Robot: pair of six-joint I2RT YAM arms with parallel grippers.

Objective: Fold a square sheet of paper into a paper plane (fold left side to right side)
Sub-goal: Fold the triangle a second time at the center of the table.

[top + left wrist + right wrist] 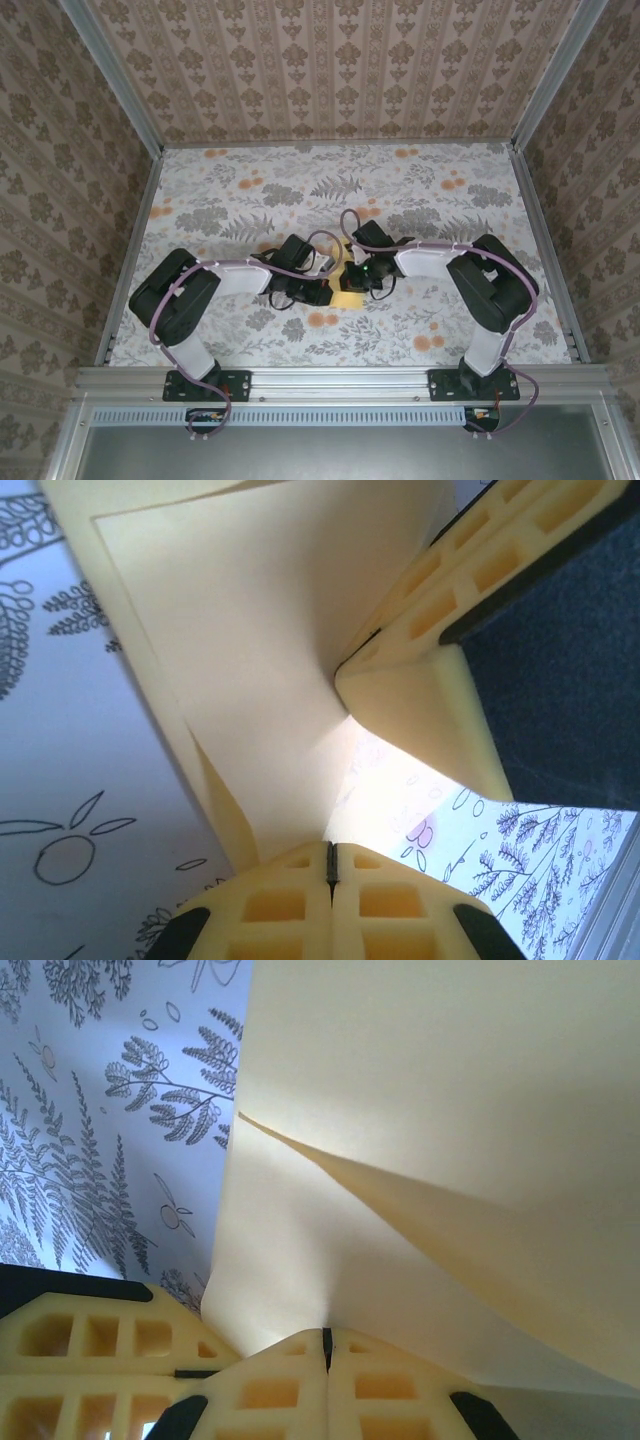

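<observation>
While both my arms reach inward and meet near the middle of the table [240, 200], each gripper is pinched tight on the same sheet of paper [250, 650]. My left gripper [331, 852] is pressed fully together, with an edge of the yellow sheet caught between its tips. My right gripper [326, 1336] is likewise squeezed closed on the paper's edge, at another spot. From my left wrist I see the right gripper close by at the upper right, touching the sheet. The paper is held up between the two grippers, bent rather than flat, with a slanted crease running across it. From above, a small yellow patch shows between my two wrists, over the flowered table.
</observation>
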